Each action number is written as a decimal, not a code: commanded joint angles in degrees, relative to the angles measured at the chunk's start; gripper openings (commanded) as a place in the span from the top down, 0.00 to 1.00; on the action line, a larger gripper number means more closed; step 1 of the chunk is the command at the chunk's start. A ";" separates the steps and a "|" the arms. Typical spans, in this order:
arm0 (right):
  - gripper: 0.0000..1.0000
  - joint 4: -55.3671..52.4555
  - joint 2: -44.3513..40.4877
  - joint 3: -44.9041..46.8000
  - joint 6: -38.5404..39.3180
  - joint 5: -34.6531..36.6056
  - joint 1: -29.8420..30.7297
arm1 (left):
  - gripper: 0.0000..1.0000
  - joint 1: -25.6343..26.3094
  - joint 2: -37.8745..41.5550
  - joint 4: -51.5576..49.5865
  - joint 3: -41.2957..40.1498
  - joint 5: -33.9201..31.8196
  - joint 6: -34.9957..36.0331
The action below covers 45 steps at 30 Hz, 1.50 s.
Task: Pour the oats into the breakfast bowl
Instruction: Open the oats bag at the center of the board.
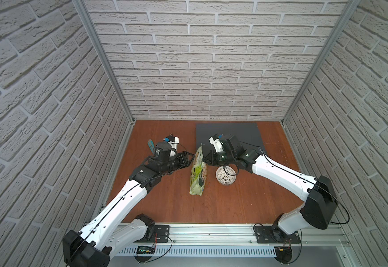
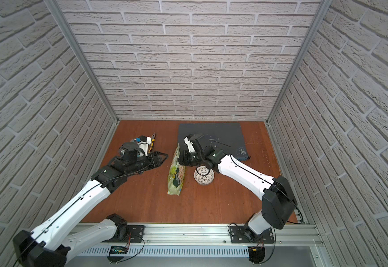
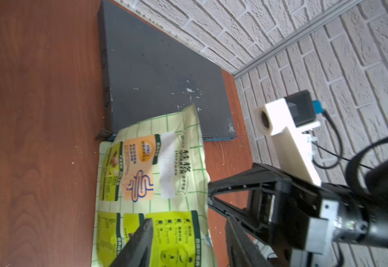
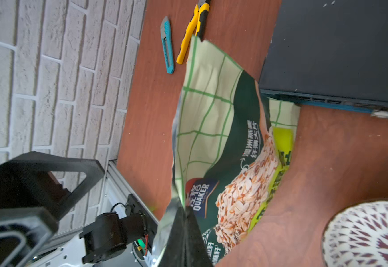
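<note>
Pouch (image 1: 198,172) at centre of table (image 1: 246,203), long axis running 6 to 12 o'clock. Right gripper (image 1: 204,159) clamped on pouch's edge from 3 o'clock. Left gripper (image 2: 165,160) at pouch's 9 o'clock, jaws apart, just beside pouch and not gripping. Bowl (image 1: 225,176) at pouch's 3 o'clock, close, under right gripper. Dark slab (image 1: 230,131) at 12 o'clock. Cutter (image 4: 168,46) and pliers (image 4: 193,30) at 10 o'clock.

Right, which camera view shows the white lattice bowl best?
The top views: the breakfast bowl shows nearly whole, only its far rim under the right arm. The right wrist view crops it; the left wrist view misses it.
</note>
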<state>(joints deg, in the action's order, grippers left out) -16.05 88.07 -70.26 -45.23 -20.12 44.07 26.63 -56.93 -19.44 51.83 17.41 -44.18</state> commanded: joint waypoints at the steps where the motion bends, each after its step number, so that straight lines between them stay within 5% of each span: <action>1: 0.97 5.39 -1.15 1.58 -2.95 -4.36 0.14 | 0.42 1.22 -1.52 5.37 -0.47 3.66 -1.24; 9: 0.97 7.17 -0.56 2.23 -3.67 -5.86 0.16 | 0.41 3.26 -7.06 5.72 1.33 1.66 -0.01; 21: 0.97 5.27 -0.18 1.22 -2.50 -4.36 0.27 | 0.68 4.89 -10.70 -0.93 3.24 -4.43 3.30; 30: 0.97 5.33 -0.36 1.09 -2.45 -3.94 0.43 | 0.78 5.10 -11.36 -5.99 3.41 -8.04 4.97; 37: 0.97 5.68 0.12 0.77 -2.49 -4.06 0.67 | 0.79 5.45 -12.20 -3.89 3.43 -5.02 4.72; 41: 0.97 5.33 0.34 0.37 -2.29 -3.63 0.88 | 1.00 5.62 -12.94 -3.21 3.54 -4.14 4.85; 45: 0.97 1.58 0.20 -0.88 -0.11 -1.17 1.16 | 1.00 5.71 -12.23 -2.67 3.24 -6.01 4.59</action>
<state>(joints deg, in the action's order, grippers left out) -12.95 88.66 -69.08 -47.55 -21.74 44.23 32.18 -68.90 -20.67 55.33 13.26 -40.01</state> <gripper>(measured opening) 0.060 0.064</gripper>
